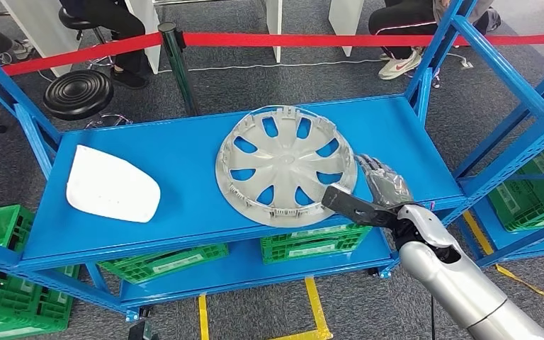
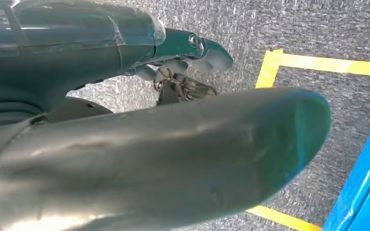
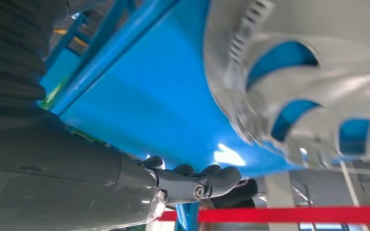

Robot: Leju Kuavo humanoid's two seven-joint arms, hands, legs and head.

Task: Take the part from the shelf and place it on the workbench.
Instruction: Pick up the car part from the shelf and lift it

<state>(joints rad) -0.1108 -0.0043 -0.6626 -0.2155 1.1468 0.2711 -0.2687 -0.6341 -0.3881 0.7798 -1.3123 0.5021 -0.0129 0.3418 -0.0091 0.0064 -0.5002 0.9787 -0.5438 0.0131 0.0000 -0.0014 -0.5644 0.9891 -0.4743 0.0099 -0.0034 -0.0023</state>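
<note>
Item: right hand [image 1: 374,190], fingers [image 1: 379,172] spread, holding nothing, just beside the hubcap [image 1: 287,164] at its 4 o'clock rim. Hubcap: flat on the shelf [image 1: 184,152], right of centre (white panel [image 1: 112,185] well apart at 9 o'clock). You should slide fingers under the rim before closing. Left hand [image 2: 164,159]: fingers slightly curled, holding nothing.

Wheel cover [image 3: 318,72] blurred, edge-cropped

I can't read any text, label or number here; the white tags on the green crates [image 1: 304,244], lower centre, are too blurred.
</note>
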